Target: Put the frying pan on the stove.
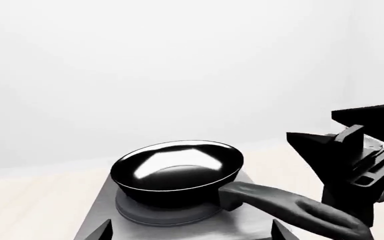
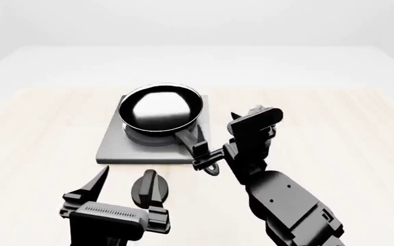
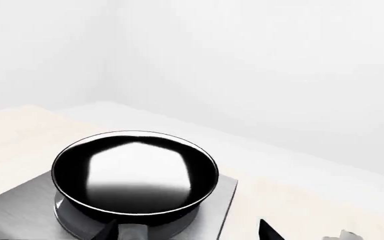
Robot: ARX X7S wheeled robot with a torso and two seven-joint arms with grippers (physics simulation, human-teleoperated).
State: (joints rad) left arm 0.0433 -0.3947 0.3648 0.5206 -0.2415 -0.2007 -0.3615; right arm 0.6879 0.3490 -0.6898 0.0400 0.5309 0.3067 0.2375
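Note:
The glossy black frying pan [image 2: 159, 107] sits on the dark round burner [image 1: 158, 215] of the grey square stove [image 2: 115, 148]. Its long handle [image 2: 190, 136] points toward me, past the slab's near edge. My right gripper [image 2: 207, 156] is open at the handle's end. In the right wrist view [image 3: 186, 232] the handle [image 3: 132, 232] lies between the spread tips, close to one of them. My left gripper [image 2: 121, 187] is open and empty, in front of the stove. In the left wrist view [image 1: 192, 232] its tips straddle the slab [image 1: 245, 225], with the pan [image 1: 175, 165] ahead.
The stove stands on a pale wooden tabletop [image 2: 334, 128] that reaches out to both sides. The right arm [image 2: 286, 200] crosses the lower right of the head view and shows in the left wrist view [image 1: 352, 165]. White walls lie behind the table.

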